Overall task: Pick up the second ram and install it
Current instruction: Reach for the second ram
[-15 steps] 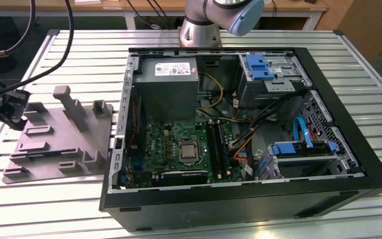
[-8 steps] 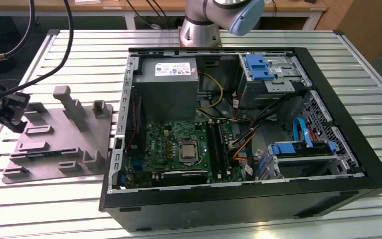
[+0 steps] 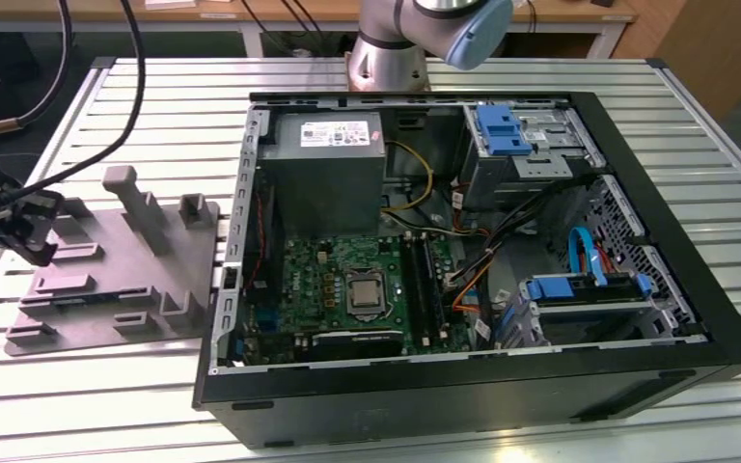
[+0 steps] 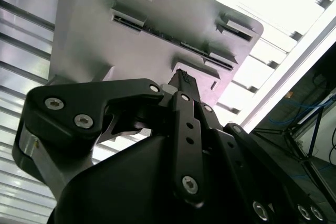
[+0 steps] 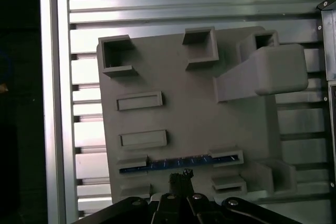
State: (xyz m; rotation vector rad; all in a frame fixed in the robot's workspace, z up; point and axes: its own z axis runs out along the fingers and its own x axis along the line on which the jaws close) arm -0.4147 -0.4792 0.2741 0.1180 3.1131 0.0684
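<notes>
Pick-up not yet done: ram 2 (image 5: 178, 162) stands on edge in a slot of the fixture (image 5: 189, 119), on the bench (image 3: 113, 405) beside the case (image 3: 474, 391); installation is left. Arm is extended over the fixture, pincer (image 5: 181, 176) pointing down close to ram 2, jaws apparently together, holding nothing

Robotics lab or workshop: an open computer case (image 3: 474, 395) sits on a slatted aluminium table (image 3: 113, 386), with the arm's base (image 3: 390, 48) mounted behind the case, a grey fixture plate (image 3: 100, 280) beside it and a wooden bench (image 3: 306, 12) beyond.
</notes>
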